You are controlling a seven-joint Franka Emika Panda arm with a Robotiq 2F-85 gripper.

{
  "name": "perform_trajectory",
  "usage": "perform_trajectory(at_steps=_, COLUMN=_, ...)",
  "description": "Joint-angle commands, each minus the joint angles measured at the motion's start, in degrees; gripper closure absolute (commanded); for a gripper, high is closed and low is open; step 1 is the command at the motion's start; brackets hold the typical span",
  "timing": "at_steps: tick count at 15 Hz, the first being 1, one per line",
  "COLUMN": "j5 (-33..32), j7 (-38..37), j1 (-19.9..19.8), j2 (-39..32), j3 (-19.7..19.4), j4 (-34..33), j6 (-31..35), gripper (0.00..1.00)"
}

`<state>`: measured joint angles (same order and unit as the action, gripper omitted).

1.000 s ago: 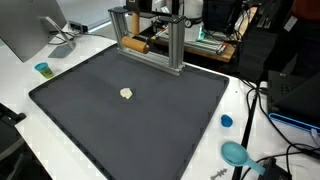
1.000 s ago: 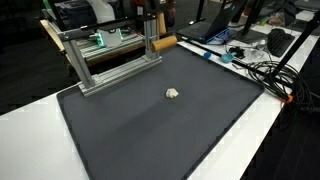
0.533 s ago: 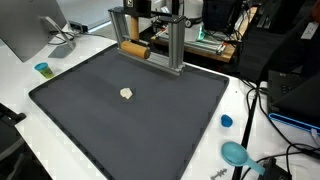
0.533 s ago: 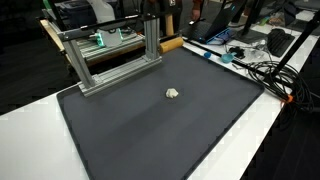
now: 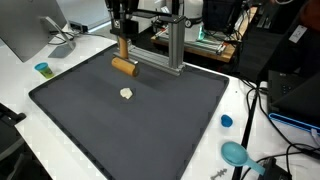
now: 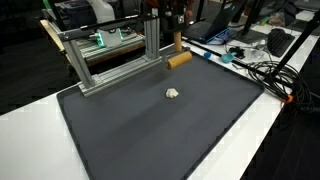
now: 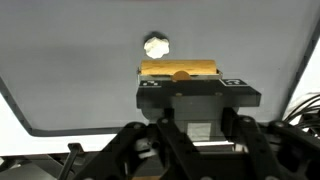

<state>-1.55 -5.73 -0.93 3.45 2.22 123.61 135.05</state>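
out of the frame, over the mat

in the last second i've brought the brown cylinder (image 5: 123, 66) clear of the metal frame (image 5: 176, 45). it now hangs above the dark mat (image 5: 150, 130), near the pale lump (image 5: 126, 93), so i judge the frame no longer hems it in. the gripper (image 7: 180, 82) is clamped on its upright handle. its long axis lies level, crosswise to the fingers.

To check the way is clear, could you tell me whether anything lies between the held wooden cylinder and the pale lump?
Nothing visible does. In the wrist view only bare mat separates the wooden cylinder, clamped by its handle in the gripper, from the pale lump; the outside views show the aluminium frame off to the side.
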Motion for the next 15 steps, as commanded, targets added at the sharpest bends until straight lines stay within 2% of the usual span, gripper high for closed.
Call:
perform_trajectory(at_steps=1, j5=-0.1, j7=0.9, j1=-0.5, j2=-8.2, j3=-1.8, j4=-8.3, j6=-3.7, gripper=0.79)
perform_trajectory(at_steps=6, j5=0.4, j7=2.7, j1=-1.0, j2=-14.0, j3=-3.4, j4=-12.4, j6=-8.3, gripper=0.79)
perform_trajectory(at_steps=7, j5=0.2, j7=1.7, j1=-0.6, j2=-12.5, j3=-3.4, j4=-9.1, j6=-4.9, gripper=0.54)
perform_trajectory(at_steps=9, j5=0.2, j7=1.8, j1=-0.7, j2=-13.9, j3=-3.6, j4=-10.4, j6=-6.1, gripper=0.54)
perform_trajectory(at_steps=10, j5=0.2, j7=1.8, j1=-0.7, j2=-14.1, j3=-3.6, j4=-10.6, j6=-6.3, gripper=0.79)
perform_trajectory(at_steps=15, j5=0.6, j7=0.7, j1=-0.6, j2=-16.8, j3=-3.6, j4=-11.4, j6=-2.6, gripper=0.79)
